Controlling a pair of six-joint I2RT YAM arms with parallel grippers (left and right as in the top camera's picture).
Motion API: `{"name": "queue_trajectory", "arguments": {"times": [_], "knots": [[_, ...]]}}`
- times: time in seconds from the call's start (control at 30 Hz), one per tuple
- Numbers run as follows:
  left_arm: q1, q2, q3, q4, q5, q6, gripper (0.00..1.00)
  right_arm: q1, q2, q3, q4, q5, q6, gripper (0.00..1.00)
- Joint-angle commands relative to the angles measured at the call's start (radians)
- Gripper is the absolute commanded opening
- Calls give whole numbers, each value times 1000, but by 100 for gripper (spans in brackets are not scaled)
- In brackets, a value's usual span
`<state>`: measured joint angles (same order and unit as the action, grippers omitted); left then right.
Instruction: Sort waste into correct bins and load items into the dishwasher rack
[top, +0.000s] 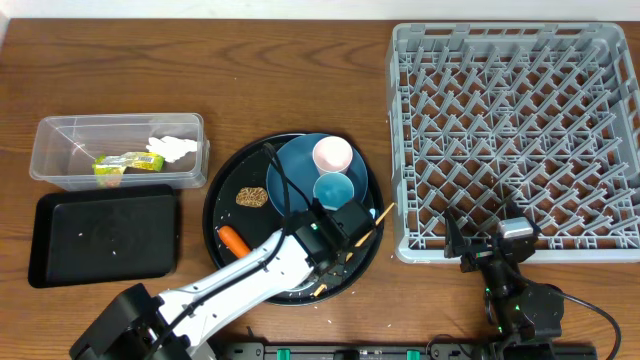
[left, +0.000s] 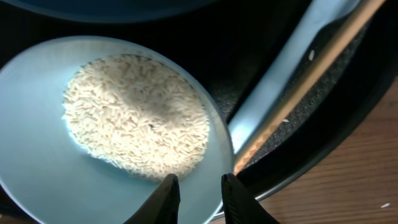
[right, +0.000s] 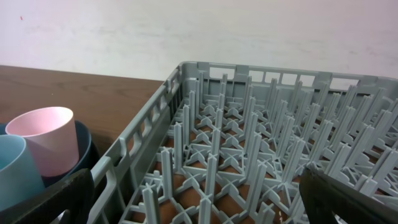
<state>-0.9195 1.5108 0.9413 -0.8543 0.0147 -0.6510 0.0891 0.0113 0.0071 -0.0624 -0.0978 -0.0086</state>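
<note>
From above, a clear rectangular plastic tub (top: 60, 125) sits near the tabletop's left edge, holding a yellow-green snack wrapper (top: 125, 165) and a crumpled white tissue (top: 172, 148). A shallow black rectangular tray (top: 100, 240) lies just in front of it. At mid-table a large round black tray (top: 220, 200) carries a large dark-blue plate (top: 295, 165), a small pink cup (top: 332, 154), a small light-blue cup (top: 333, 189), a small brown food lump (top: 251, 197) and an orange carrot (top: 234, 240). Thin wooden chopsticks (top: 372, 225) overhang its right rim. The left arm (top: 250, 270) crosses the tray's front part. A large square grey plastic rack (top: 395, 140) fills the right side, bare wood separating it from the round tray. The right gripper (top: 485, 238) hovers at the rack's front edge.

At the left wrist, the left gripper (left: 200, 193) straddles the rim of a pale-blue bowl (left: 37, 155) of loose white rice (left: 137, 118). Its jaws are narrowly apart, and I cannot tell whether they pinch the rim. A slim white utensil (left: 283, 71) lies just beside the bowl.

At the right wrist, the jaws are spread wide and hold nothing. The rack's far wall and upright pegs lie ahead, with both cups to the left.
</note>
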Motion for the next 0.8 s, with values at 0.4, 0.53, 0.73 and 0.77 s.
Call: {"name": "queue_trajectory", "arguments": {"times": [0.4, 0.53, 0.73, 0.77], "knots": [[-56, 5, -9, 17, -39, 14, 26, 3, -2, -2, -2, -8, -8, 99], [-56, 5, -39, 63, -50, 29, 26, 3, -2, -2, -2, -8, -7, 99], [-56, 5, -46, 72, -71, 30, 26, 3, -2, -2, -2, -8, -7, 99], [-56, 5, -47, 72, -79, 30, 26, 3, -2, -2, -2, -8, -8, 99]]}}
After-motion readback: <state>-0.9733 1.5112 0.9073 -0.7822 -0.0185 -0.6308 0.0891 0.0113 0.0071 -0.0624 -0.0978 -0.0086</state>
